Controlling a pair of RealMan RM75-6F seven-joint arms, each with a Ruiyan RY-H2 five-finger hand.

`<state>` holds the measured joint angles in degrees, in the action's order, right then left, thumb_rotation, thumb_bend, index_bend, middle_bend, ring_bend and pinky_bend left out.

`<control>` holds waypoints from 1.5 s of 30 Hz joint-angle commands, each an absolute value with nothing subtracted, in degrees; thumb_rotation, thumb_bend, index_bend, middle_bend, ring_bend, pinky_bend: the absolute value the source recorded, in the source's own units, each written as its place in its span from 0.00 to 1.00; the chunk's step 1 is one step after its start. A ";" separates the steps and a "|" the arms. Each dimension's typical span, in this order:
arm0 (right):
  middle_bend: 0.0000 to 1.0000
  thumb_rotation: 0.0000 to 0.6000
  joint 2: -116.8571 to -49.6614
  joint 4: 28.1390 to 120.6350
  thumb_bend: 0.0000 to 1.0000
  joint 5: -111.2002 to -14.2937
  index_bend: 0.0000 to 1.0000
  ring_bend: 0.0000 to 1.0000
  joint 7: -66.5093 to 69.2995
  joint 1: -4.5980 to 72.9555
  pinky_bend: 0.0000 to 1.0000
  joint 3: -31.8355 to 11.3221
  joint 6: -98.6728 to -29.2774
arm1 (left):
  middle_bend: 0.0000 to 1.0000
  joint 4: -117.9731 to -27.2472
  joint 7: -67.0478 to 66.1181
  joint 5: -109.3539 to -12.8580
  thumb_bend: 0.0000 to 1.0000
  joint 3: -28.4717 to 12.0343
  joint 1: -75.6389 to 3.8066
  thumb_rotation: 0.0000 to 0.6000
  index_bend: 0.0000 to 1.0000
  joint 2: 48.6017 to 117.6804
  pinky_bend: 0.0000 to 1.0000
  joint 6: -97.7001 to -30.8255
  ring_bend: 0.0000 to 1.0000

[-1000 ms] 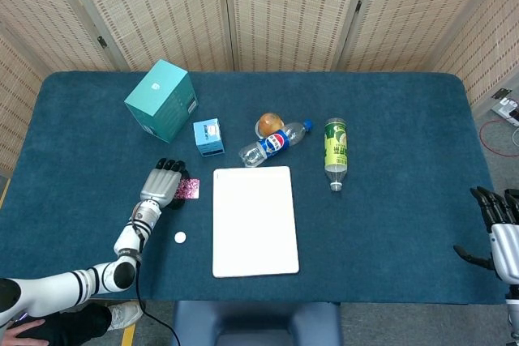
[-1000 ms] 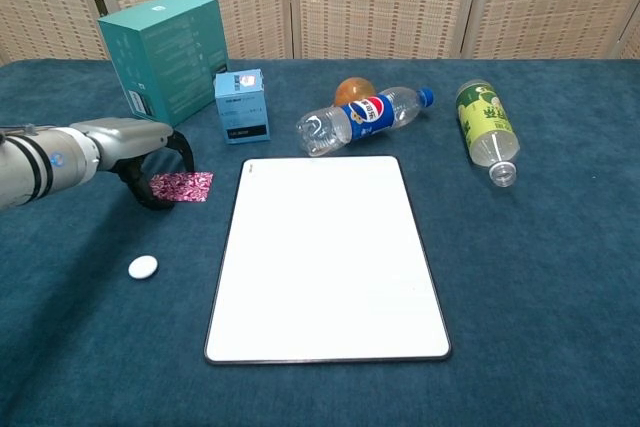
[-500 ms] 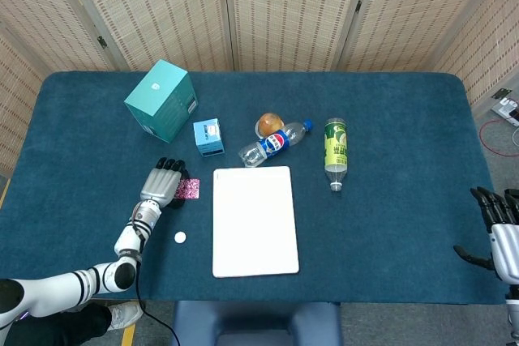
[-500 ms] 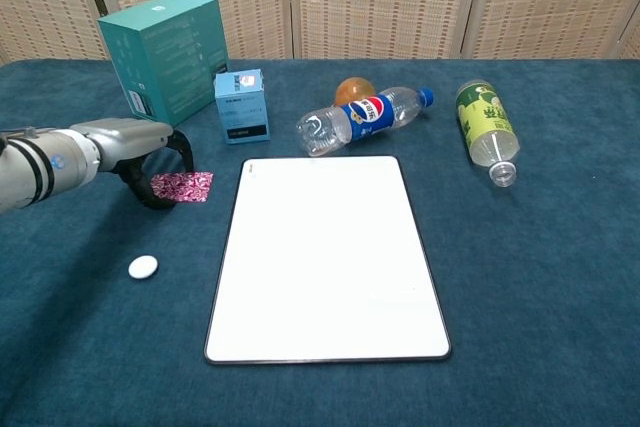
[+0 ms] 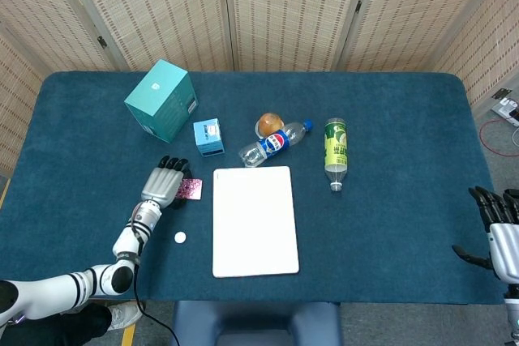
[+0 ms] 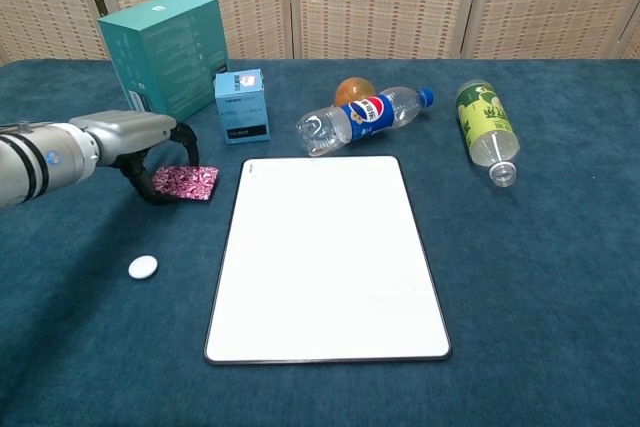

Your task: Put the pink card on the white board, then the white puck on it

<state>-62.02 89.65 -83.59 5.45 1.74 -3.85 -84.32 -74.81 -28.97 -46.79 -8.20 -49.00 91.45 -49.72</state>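
A: The fingers point(image 6: 160, 190) of the left hand point(image 6: 150, 147) curl down onto the near-left edge of the pink card point(image 6: 186, 182). Are they clamped on it?

B: They look closed on its edge, dark fingertips under or against it, thumb low at the near edge. The card seems tipped slightly off the cloth in the chest view, so I judge it pinched, though the contact itself is small and partly hidden.

A: Why grip it from that side?

B: The white board point(image 6: 328, 257) lies just to the card's right. Holding the far-from-board edge leaves the free edge leading, so the card can slide or swing over the rim.

A: And the white puck point(image 6: 143, 267)?

B: On the blue table point(image 5: 389, 119), nearer the robot than the card and apart from both card and board. It waits, since it goes on top afterward.

A: The right hand point(image 5: 496, 232)?

B: At the table's right edge in the head view, fingers apart, holding nothing, well away from the work.

A: Anything in the way?

B: The small blue box point(image 6: 242, 104) stands just behind the card, so a low, sideways move toward the board looks safest.
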 commanded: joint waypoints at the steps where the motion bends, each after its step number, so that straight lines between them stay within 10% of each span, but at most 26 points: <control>1: 0.11 1.00 -61.99 89.73 0.02 -83.62 0.07 0.09 5.36 1.72 0.00 -3.84 -84.37 | 0.13 -76.93 -28.59 -48.55 0.34 -8.39 -49.01 1.00 0.40 90.63 0.00 -50.61 0.11; 26: 0.11 1.00 -61.94 89.08 0.02 -83.31 0.07 0.09 6.37 1.08 0.00 -3.74 -84.80 | 0.13 -85.17 -34.12 -53.26 0.34 -7.52 -54.04 1.00 0.39 94.04 0.00 -50.30 0.11; 34: 0.11 1.00 -61.85 88.95 0.02 -83.58 0.07 0.09 6.71 1.00 0.00 -3.74 -85.02 | 0.13 -85.83 -34.64 -53.21 0.32 -7.09 -54.32 1.00 0.18 94.49 0.00 -51.06 0.10; 45: 0.11 1.00 -61.85 89.07 0.02 -84.22 0.07 0.09 6.68 1.02 0.00 -3.62 -85.27 | 0.13 -91.55 -32.76 -58.28 0.32 -3.95 -50.41 1.00 0.32 88.54 0.00 -55.54 0.10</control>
